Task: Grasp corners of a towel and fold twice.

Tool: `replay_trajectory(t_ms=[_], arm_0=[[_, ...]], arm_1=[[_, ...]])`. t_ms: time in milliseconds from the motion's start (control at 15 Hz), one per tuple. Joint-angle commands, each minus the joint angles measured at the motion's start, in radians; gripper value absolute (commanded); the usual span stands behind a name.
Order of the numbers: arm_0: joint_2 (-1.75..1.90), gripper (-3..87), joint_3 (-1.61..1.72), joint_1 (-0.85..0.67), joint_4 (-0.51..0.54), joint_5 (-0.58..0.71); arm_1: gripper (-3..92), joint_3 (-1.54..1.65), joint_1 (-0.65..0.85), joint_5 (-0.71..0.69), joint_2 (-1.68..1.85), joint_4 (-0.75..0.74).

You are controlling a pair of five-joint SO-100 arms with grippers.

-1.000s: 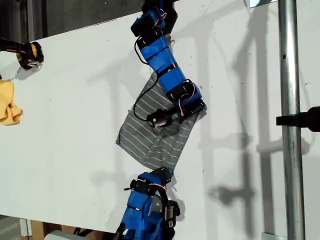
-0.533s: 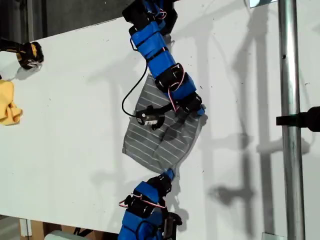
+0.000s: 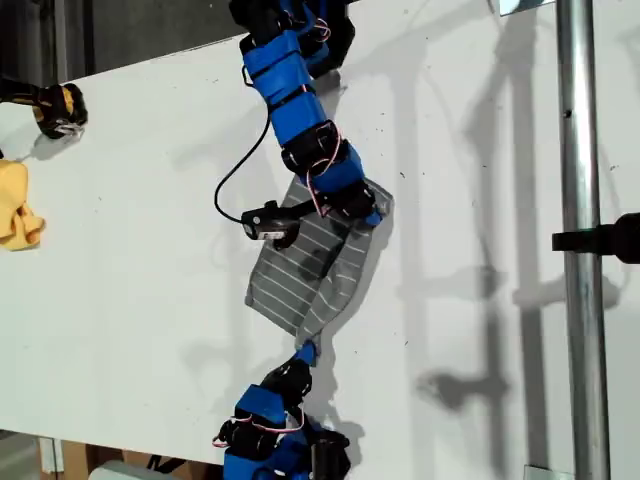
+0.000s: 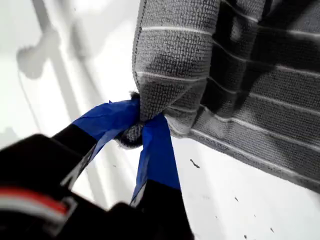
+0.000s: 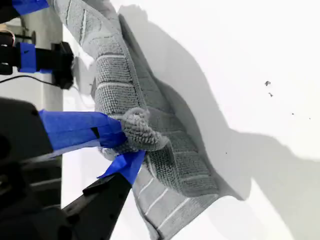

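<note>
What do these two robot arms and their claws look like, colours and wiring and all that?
Both arms are bright blue segments joined by black servo blocks, with thin red and white wires looped at the joints. The upper arm in the exterior view trails a black cable to a small black camera. My first claw and second claw have black fingers wrapped in blue tape.

Grey towel (image 3: pixel 305 275) with thin white stripes; blue arms; white table (image 3: pixel 130 230); yellow cloth (image 3: pixel 17 205)
</note>
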Motion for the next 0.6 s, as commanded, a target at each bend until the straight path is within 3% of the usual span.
replay_trajectory(t_ms=[0, 533], arm_0=[[-0.005, -1.5, -0.023, -0.091, -0.025, 0.04], [-0.454, -1.5, -0.394, -0.311, -0.092, 0.25]], arm_1=[[-0.1, 0.028, 0.058, -0.011, 0.121, 0.026], [-0.1, 0.16, 0.293, -0.021, 0.23, 0.202]])
